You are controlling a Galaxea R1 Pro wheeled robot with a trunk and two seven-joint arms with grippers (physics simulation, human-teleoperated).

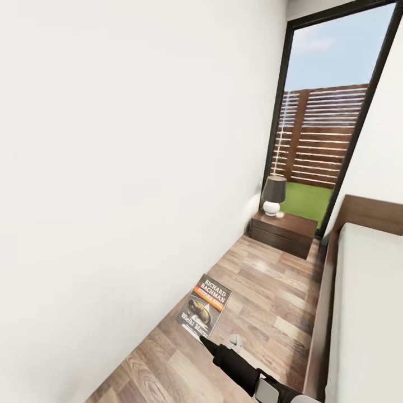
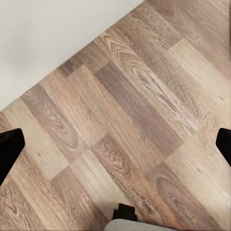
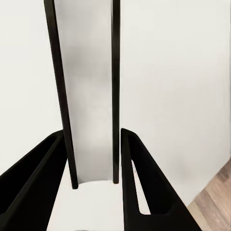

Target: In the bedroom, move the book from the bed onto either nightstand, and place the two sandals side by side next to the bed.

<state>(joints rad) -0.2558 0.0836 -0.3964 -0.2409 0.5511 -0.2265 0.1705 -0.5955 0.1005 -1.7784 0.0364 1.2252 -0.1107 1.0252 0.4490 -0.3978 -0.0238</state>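
The book (image 1: 204, 305), a dark paperback with orange and white lettering, hangs face up above the wood floor beside the white wall. My right gripper (image 1: 205, 340) is shut on its near edge. In the right wrist view the book (image 3: 91, 96) stands edge-on between the two black fingers (image 3: 144, 187). A dark brown nightstand (image 1: 282, 230) sits ahead by the window, well beyond the book. The pale grey bed (image 1: 366, 313) runs along the right. My left gripper (image 2: 115, 147) is open over bare floor planks. The sandals are out of view.
A small lamp (image 1: 273, 196) with a dark shade stands on the nightstand. A tall dark-framed window (image 1: 327, 129) looks onto a fence and lawn. A narrow strip of floor (image 1: 268, 302) lies between the white wall (image 1: 129, 168) and the bed's dark frame.
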